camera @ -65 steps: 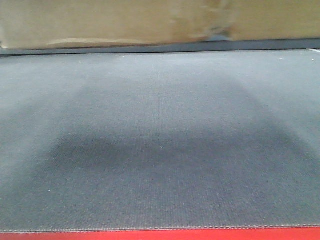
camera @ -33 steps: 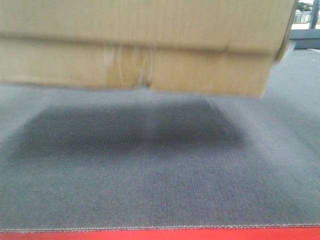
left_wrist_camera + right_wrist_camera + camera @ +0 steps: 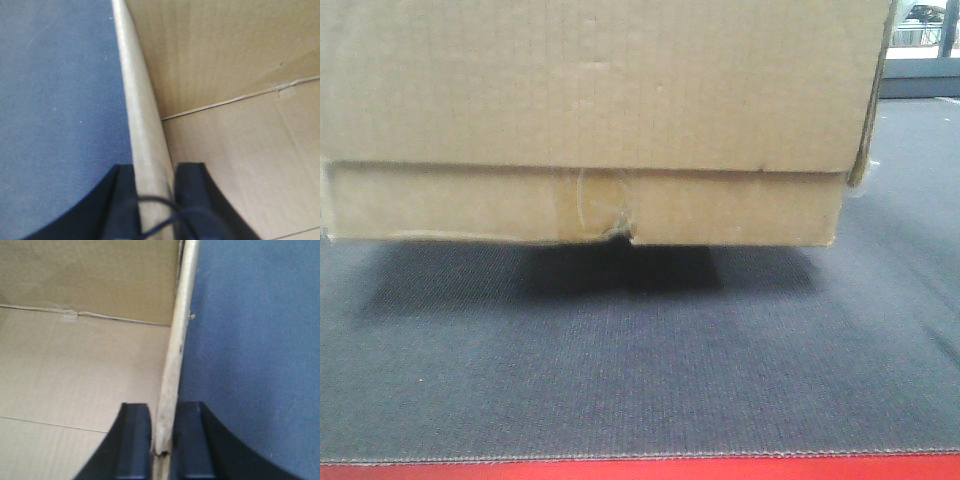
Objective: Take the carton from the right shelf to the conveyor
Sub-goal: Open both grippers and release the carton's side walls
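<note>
Above the belt: the carton [image 3: 590, 110] fills the upper front view, over the conveyor [image 3: 640, 370]; a dark shadow lies under its bottom edge, and it is held clear of the belt.
Carton front: plain brown cardboard, taped seam with a small tear at the bottom edge.
Conveyor edge: red strip [image 3: 640, 470] along the near side.
Left gripper [image 3: 154, 200]: 2 black fingers pinch the carton's left wall [image 3: 142, 130], 1 inside, 1 outside.
Right gripper [image 3: 162, 440]: 2 black fingers pinch the right wall [image 3: 175, 350], likewise straddling it.
Inside carton: bare cardboard floor and walls.
</note>
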`<state>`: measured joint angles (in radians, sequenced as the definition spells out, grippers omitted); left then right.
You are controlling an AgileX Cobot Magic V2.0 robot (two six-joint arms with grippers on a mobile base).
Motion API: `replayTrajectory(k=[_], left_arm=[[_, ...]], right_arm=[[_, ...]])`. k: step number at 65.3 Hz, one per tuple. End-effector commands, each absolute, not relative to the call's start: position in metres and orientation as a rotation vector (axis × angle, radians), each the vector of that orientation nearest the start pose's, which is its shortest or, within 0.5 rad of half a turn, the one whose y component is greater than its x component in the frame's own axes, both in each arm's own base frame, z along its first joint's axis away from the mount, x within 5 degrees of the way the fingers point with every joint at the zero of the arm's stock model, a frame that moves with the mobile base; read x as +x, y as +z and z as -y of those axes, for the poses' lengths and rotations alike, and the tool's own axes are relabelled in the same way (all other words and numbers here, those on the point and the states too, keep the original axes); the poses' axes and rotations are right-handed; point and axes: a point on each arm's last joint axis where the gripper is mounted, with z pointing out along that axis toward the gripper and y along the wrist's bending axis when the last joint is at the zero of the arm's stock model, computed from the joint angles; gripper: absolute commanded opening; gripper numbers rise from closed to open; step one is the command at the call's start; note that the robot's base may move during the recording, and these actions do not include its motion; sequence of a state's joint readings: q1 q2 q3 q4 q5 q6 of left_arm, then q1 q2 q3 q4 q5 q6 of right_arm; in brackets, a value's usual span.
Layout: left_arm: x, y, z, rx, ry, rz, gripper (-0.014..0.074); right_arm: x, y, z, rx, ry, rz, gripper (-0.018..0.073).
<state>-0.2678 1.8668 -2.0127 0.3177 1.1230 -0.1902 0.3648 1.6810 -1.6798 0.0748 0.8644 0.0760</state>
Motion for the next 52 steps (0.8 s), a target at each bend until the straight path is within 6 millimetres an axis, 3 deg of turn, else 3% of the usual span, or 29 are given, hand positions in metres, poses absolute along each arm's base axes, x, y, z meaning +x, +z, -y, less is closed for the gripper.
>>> replayTrajectory(k=[1,7,9,25,30,33,45,52], left_arm=[[0.404,0.404,0.081,0.14,0.216,-2.359,0.0328],[0.399,0.411,0.082,0.134,0.186,-2.349,0.0585],[0.396,0.414,0.081,0.131,0.181,-2.341,0.0629],[0.358,0.459,0.072,0.102,0.129,-2.249,0.0455],[0.338,0.479,0.067,0.112,0.126,-2.204,0.0364],[0.325,0.491,0.063,0.111,0.119,-2.173,0.0299],[0.28,0.524,0.051,0.125,0.113,-2.08,-0.0039],[0.266,0.523,0.042,0.118,0.144,-2.069,-0.0005]], right_arm=[[0.355,0.387,-0.137,-0.307,0.291,-2.302,0.0303],[0.352,0.391,-0.135,-0.306,0.289,-2.305,0.0583],[0.35,0.393,-0.133,-0.303,0.289,-2.302,0.0573],[0.324,0.434,-0.106,-0.239,0.283,-2.191,0.0554],[0.313,0.446,-0.092,-0.204,0.268,-2.175,0.0484],[0.304,0.453,-0.081,-0.18,0.254,-2.179,0.0397],[0.275,0.459,-0.048,-0.088,0.202,-2.195,-0.0097],[0.259,0.445,-0.039,-0.071,0.175,-2.185,-0.006]])
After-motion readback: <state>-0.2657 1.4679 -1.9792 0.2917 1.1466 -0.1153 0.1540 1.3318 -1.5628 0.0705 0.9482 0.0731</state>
